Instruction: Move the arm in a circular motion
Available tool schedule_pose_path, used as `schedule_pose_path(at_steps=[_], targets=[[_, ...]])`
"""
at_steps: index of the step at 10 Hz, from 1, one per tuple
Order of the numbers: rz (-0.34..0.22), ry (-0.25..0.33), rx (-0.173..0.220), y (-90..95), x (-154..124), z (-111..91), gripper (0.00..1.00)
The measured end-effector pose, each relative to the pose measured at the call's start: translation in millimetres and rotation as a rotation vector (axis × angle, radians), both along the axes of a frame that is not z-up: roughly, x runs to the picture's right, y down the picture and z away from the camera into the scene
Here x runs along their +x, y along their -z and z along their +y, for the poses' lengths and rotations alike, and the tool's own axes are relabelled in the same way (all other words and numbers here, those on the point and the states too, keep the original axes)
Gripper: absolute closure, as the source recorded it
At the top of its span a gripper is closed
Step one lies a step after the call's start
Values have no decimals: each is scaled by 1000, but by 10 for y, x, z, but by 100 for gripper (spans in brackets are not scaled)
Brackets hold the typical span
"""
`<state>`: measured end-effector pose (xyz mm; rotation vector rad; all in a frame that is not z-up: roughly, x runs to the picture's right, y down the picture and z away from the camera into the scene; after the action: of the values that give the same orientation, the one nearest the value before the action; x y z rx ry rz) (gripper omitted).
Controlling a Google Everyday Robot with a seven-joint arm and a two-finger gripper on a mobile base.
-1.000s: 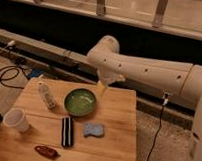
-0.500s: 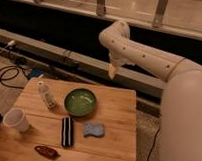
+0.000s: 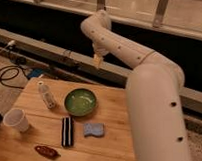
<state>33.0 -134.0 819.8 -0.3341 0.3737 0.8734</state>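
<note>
Wooden table (image 3: 117,144) is carrying a green bowl (image 3: 80,102) and small items. The arm (image 3: 118,47) is arching high behind the far edge, probably to circle freely. The gripper (image 3: 97,60) is hanging at its tip, well above the bowl; can't tell if it's open or closed.

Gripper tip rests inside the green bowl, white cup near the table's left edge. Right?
No. The camera view shows the gripper in the air beyond the far edge of the table, not in the green bowl. The white cup is near the left edge.
</note>
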Motion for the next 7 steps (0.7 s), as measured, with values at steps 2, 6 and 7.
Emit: schedule_pose_path(at_steps=[2, 6, 7], targets=[[-29, 29, 7, 69, -290, 48, 20], [-94, 103, 11, 357, -679, 464, 20], [-104, 114, 2, 510, -784, 719, 20]])
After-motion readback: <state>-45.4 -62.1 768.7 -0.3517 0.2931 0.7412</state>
